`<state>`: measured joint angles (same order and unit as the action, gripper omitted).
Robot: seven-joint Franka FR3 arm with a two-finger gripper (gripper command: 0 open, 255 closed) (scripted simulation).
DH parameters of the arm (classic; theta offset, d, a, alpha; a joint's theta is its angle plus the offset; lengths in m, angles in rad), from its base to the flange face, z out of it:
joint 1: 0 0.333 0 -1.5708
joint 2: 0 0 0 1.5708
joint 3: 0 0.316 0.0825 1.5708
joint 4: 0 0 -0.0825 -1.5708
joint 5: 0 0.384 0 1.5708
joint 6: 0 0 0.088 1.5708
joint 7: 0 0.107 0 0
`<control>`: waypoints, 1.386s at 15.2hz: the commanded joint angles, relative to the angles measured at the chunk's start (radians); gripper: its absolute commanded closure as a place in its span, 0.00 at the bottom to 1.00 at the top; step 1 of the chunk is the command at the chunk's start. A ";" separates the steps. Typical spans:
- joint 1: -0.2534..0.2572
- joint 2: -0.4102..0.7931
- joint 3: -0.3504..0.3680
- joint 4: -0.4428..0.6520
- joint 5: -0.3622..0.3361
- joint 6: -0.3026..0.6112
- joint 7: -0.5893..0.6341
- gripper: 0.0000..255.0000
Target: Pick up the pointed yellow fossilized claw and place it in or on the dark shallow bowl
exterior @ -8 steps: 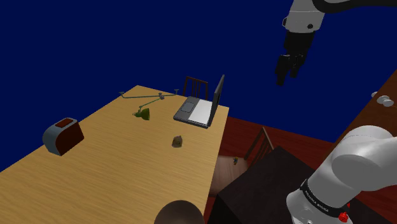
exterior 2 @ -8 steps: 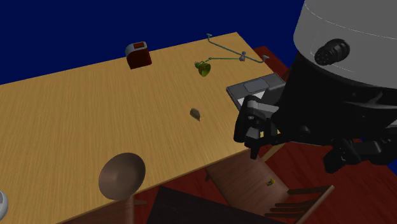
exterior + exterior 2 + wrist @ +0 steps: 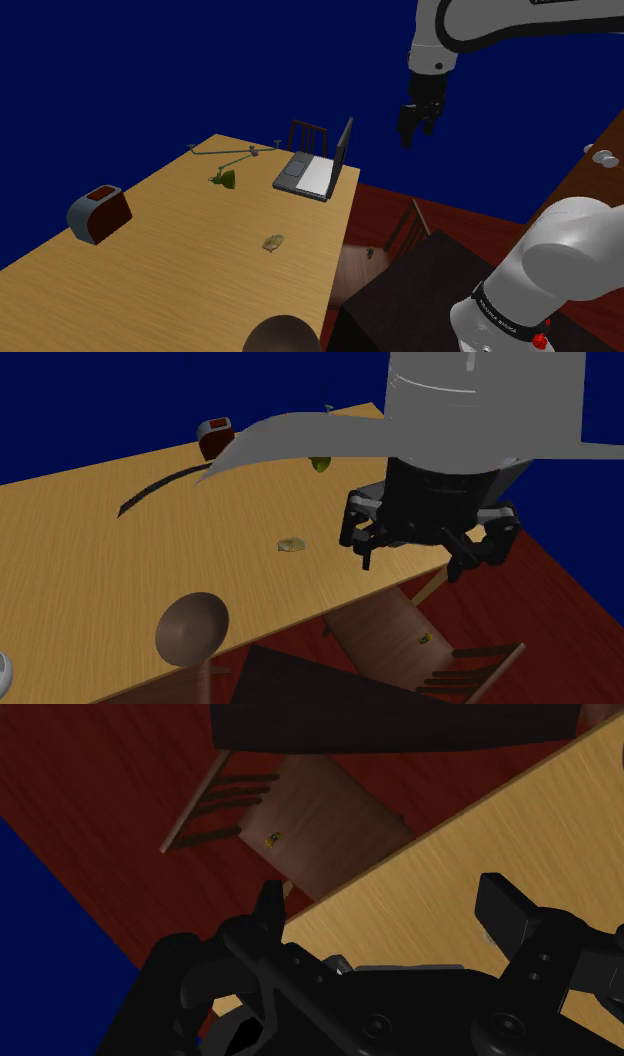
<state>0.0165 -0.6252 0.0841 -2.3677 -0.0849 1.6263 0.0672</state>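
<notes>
— How is the gripper held?
— Its fingers are kept apart, empty, high above the table's edge.
— And the claw?
— The dark bowl is seen nearest. The yellowish claw is laid farther along, well apart from it. A laptop is set beyond.

My gripper hangs over the table's near edge, gripping nothing
The small yellowish claw lies alone on the wooden table, just to the second exterior view's left of my black fingers, which stand apart and touch nothing; the dark shallow bowl sits at the near edge, well apart from the claw, a red toaster stands at the far edge, and a wooden chair is below me
</notes>
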 commanded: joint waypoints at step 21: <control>0.062 0.820 0.142 0.324 -0.066 0.378 0.253 0.00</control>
<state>0.0721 0.1482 0.2225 -2.0777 -0.1414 1.9980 0.3062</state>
